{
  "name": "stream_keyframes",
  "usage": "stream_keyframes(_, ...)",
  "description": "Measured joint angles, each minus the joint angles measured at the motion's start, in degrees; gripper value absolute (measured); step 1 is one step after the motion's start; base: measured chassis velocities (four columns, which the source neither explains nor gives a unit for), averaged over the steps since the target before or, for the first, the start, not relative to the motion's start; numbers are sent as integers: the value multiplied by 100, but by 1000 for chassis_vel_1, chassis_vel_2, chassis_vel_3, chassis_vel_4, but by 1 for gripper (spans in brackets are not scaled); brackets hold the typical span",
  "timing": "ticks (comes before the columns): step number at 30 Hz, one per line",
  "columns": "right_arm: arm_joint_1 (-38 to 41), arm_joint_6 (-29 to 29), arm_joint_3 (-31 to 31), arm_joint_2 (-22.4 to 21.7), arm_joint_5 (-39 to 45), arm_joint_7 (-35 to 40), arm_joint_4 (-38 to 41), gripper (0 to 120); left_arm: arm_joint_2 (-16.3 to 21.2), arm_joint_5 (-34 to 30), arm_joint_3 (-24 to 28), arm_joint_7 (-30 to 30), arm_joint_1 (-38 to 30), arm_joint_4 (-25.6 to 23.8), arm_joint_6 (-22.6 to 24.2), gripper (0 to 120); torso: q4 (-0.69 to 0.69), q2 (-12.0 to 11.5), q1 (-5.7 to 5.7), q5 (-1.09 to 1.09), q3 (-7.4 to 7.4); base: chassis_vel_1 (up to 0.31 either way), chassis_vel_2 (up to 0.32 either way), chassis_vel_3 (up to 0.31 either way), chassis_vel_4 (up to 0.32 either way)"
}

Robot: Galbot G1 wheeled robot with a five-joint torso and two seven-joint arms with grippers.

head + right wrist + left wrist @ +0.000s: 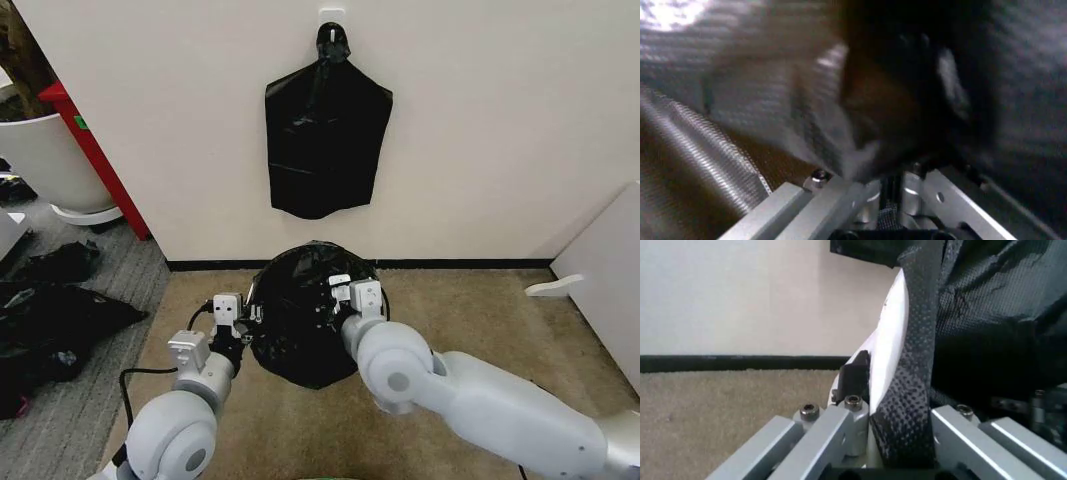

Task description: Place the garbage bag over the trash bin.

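the trash bin stood upright on the brown carpet floor, near the wall, its open mouth facing up. the garbage bag was draped over it and covered nearly all of it, so from the head view it looked like a round black dome, with loose folds hanging down toward the robot.

the left claw was at the left side of the bag, touching its edge. the right claw was over the middle of the bag, just to the right of the left claw.

the left wrist view showed something the head view did not: the cream-white wall of the bin ran up between the left claw's fingers, with the dimpled black bag lying over the rim. the left claw was clenched on the bag and the rim together.

the right wrist view was blurry. it showed shiny black plastic bunched right in front of the right claw, with a bit of it down between the fingers. that claw was shut on the bag.

another black bag hung flat on the wall from a hook, well behind both claws.
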Motion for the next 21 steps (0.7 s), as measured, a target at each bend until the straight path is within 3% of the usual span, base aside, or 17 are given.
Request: stream_keyframes(21, 2, 66, -232, 297, -122, 238, -600, 0, -40, 188, 112, 260, 140, -198, 0, 1, 0, 0, 0, 0, 0, 0, 0, 0, 0)
